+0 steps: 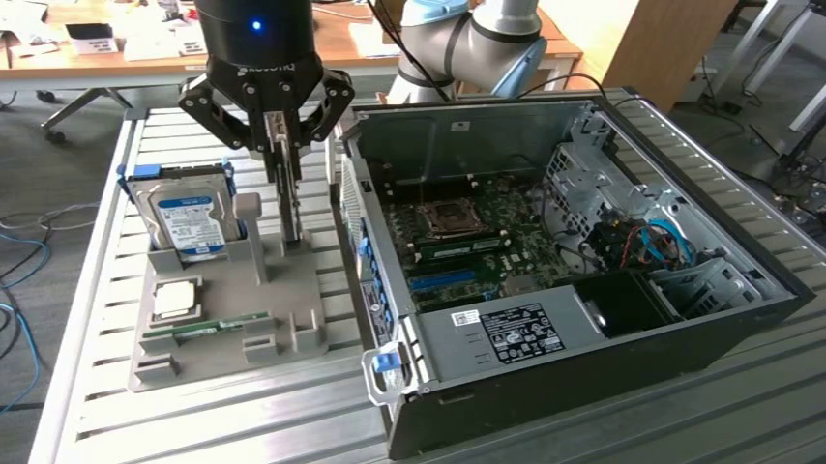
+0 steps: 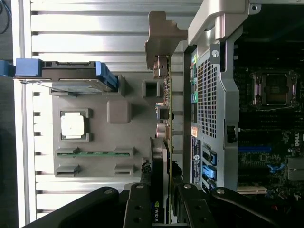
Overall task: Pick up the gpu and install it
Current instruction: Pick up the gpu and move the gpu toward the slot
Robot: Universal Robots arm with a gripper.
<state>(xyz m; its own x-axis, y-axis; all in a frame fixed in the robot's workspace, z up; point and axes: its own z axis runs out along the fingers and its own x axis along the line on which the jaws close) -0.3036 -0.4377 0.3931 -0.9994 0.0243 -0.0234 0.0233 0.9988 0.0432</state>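
Observation:
My gripper (image 1: 286, 145) is shut on the gpu (image 1: 294, 208), a thin dark card seen edge-on and hanging upright from the fingers. It sits over the grey holder tray (image 1: 207, 362), just to the exterior view's left of the open computer case (image 1: 581, 377). Its lower end is close to the tray; I cannot tell whether it touches. In the wrist view the gpu (image 2: 165, 137) runs lengthwise away from my gripper (image 2: 160, 183), with its silvery bracket (image 2: 161, 35) at the far end, beside the case's rear panel (image 2: 209, 95).
On the tray stand a hard drive with a blue label (image 1: 191, 217), a CPU (image 1: 174, 298) and a green RAM stick (image 1: 207, 327). Inside the case lies the motherboard (image 1: 465, 242) with its CPU socket (image 2: 274, 90). All of it rests on a slatted metal table (image 1: 232, 425).

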